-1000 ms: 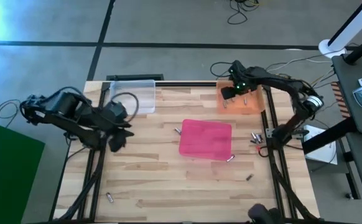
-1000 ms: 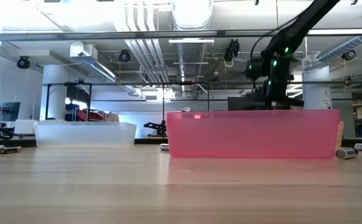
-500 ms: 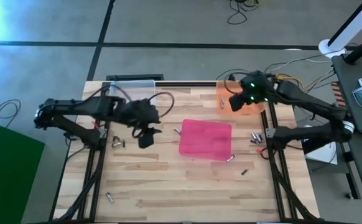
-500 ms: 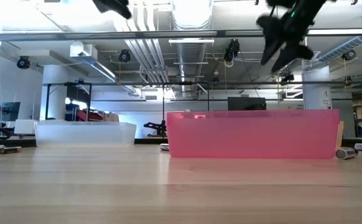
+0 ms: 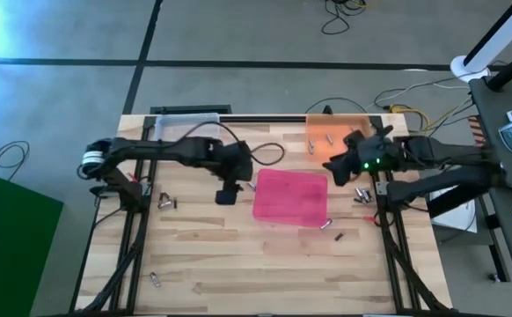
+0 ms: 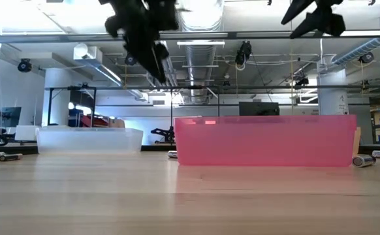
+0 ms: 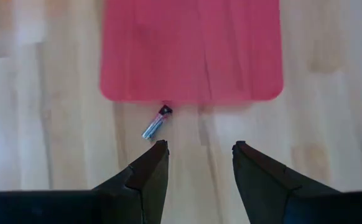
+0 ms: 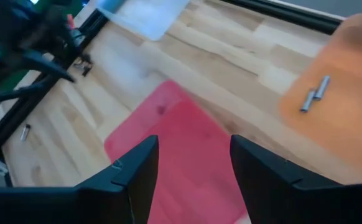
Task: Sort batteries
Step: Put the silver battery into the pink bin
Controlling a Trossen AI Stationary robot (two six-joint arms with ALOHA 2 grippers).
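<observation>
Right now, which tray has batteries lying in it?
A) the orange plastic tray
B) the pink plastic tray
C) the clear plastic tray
A: small silvery cylindrical batteries lie in the orange plastic tray, while the pink plastic tray looks bare and nothing shows in the clear one.

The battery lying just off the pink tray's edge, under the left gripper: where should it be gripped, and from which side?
Grip the battery across its middle, coming straight down. It lies flat on the table, angled, one end nearly at the pink tray; the open left gripper should turn so its fingers close across the battery's long sides.
</observation>
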